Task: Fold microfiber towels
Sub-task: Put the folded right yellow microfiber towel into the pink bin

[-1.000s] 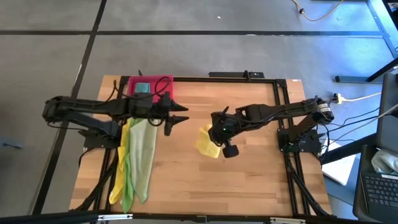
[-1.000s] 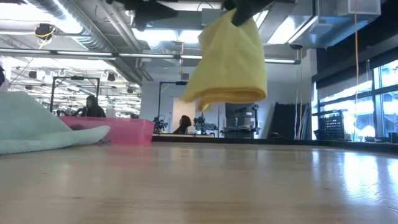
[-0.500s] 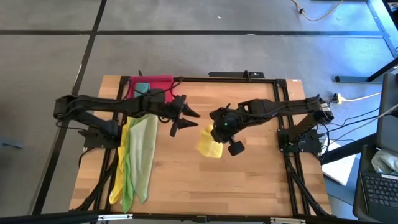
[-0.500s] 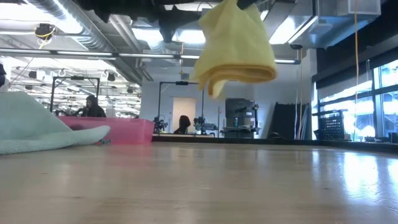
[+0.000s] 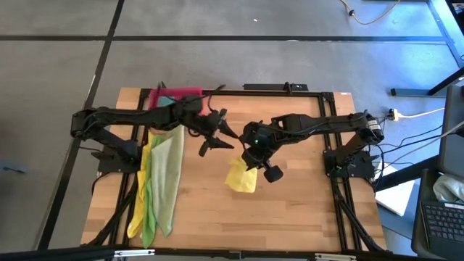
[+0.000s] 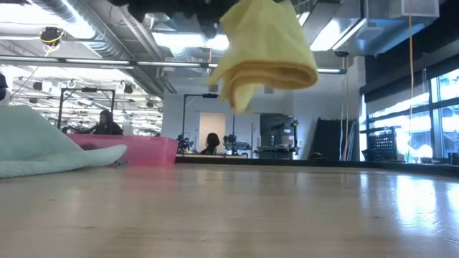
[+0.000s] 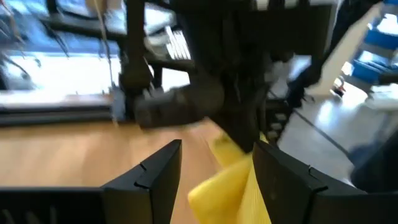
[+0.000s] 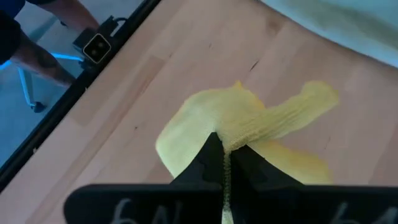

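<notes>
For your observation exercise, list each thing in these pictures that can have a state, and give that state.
Yellow towel: bunched, hanging clear of the table from the right gripper.
Right gripper: shut on the yellow towel.
Left gripper: open, empty, close beside the yellow towel.
Towel pile: lying draped at the table's left side.
Pink tray: resting on the table.

A pink tray (image 5: 187, 93) sat at the table's (image 5: 290, 210) eleven o'clock edge. A keyboard (image 5: 442, 217) lay at four o'clock. In the low view, two people (image 6: 107, 122) sat beyond the tray.
</notes>
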Controlling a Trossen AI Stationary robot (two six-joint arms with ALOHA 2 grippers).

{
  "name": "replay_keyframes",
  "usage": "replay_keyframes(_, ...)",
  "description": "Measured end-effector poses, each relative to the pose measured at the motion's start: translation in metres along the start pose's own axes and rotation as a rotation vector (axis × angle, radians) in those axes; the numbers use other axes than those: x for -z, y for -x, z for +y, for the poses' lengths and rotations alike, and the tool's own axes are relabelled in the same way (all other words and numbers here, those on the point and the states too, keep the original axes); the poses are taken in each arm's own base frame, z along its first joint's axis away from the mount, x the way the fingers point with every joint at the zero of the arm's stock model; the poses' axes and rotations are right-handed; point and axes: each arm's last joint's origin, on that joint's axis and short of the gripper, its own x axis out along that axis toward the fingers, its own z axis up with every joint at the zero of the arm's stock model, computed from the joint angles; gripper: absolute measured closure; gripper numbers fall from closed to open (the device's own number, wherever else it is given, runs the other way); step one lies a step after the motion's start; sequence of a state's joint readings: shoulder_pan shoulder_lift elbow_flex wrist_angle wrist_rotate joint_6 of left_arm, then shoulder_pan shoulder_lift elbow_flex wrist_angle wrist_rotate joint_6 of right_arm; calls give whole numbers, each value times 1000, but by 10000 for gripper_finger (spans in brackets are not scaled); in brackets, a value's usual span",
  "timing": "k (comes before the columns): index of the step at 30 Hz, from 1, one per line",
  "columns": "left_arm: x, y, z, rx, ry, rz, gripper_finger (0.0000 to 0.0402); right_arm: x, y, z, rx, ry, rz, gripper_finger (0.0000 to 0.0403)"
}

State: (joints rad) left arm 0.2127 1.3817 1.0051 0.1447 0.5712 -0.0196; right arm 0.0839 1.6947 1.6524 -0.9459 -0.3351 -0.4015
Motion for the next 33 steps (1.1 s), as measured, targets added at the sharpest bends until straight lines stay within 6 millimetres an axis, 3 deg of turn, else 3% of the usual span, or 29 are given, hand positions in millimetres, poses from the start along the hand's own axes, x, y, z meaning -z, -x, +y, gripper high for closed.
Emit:
replay_keyframes(8, 15, -25, 9, 147, 69, 65, 211, -8, 6, 1, 11, 2, -6, 399)
replay_keyframes(15, -1, -28, 2, 232, 25, 17, 211, -12, 8, 5, 21, 11, -8, 401)
replay_keyframes(21, 3, -37, 1, 213, 26, 46, 211, -14, 6, 9, 13, 21, -8, 399)
replay_keyframes(33, 17, -60, -30, 80, -108, 137, 211, -15, 6, 8, 36, 4, -18, 398)
